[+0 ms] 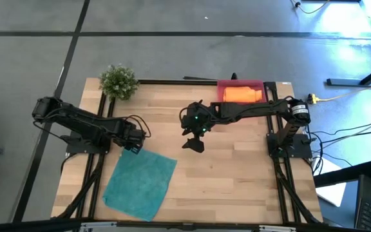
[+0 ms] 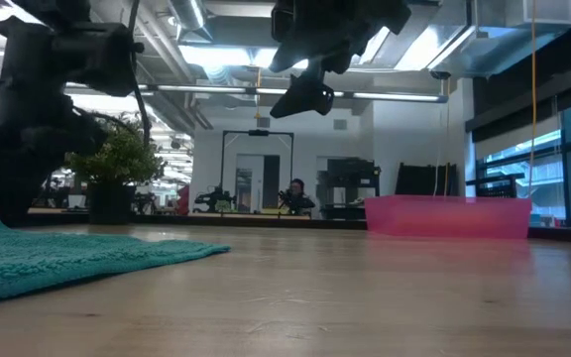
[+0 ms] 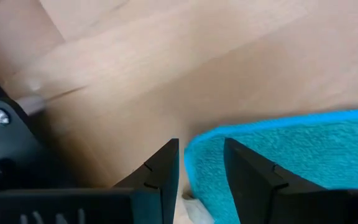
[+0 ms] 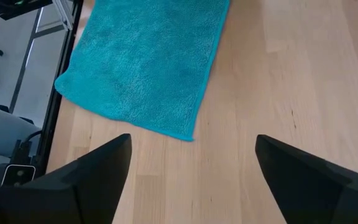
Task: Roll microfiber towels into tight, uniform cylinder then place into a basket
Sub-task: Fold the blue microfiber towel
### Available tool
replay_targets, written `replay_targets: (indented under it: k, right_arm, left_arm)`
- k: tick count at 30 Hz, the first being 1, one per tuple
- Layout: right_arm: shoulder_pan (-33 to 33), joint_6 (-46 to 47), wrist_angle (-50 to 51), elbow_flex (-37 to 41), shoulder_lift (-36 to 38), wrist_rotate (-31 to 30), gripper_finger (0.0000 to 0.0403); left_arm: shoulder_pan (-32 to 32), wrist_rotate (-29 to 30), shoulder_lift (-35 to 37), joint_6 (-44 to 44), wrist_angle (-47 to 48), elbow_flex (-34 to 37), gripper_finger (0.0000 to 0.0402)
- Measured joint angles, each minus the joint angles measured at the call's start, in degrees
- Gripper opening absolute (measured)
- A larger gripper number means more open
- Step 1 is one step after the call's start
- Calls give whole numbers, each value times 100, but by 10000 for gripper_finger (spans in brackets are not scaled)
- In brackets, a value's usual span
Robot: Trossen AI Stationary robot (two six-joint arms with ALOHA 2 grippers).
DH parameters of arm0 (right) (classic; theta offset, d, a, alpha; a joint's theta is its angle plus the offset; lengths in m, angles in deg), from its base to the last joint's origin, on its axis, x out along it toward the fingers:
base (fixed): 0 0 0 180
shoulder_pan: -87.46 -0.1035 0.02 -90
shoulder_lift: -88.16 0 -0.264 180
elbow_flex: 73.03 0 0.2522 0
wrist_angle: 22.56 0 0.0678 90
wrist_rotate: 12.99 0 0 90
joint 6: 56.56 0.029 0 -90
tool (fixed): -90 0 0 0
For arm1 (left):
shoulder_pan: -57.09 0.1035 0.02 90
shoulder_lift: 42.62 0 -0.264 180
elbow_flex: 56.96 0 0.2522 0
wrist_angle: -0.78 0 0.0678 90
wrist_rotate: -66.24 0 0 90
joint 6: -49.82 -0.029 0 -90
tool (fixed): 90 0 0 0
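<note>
1. Pale wooden table (image 1: 237, 174) on a black frame, grey floor around it; in the low view an office hall beyond, with a seated person far off.
2. Small plant (image 1: 118, 81) at the far left corner, out of play.
3. Teal towel (image 1: 140, 183) lying flat and open on the near left of the table, turned at an angle, not yet rolled.
4. Basket (image 1: 240, 84) at the far edge on the right, an orange towel (image 1: 242, 95) already inside, looking bundled; how tight the roll is cannot be judged.
5. Left gripper (image 1: 136, 138) down at the teal towel's far corner; in its wrist view the fingers (image 3: 163, 171) stand slightly apart, the bound corner edge sitting in the gap, not pinched.
6. Right gripper (image 1: 194, 143) hanging above the table's middle, well clear of the cloth, jaws spread wide, holding nothing.
7. Handling, as a judgement: soft, light, limp terry, likely to slump and unroll unless pinned; no fragility, good friction on wood.
8. Best hold, probably: the stitched hem at a corner or along one edge, with the other gripper steadying the opposite end.
9. Hard to read: whether the left fingertips touch the table, the basket's inside in the low view, the towel's near corner close to the table edge.
</note>
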Motion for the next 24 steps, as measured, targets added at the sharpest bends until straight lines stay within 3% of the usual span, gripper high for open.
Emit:
replay_targets:
  k: [16, 24]
  right_arm:
    - [0, -3, 0, 0, 7, 0, 343]
    - [0, 4, 2, 0, 7, 0, 343]
  left_arm:
    - [22, -58, 0, 119, -412, 298, 116]
    - [22, -356, 0, -3, -395, 298, 115]
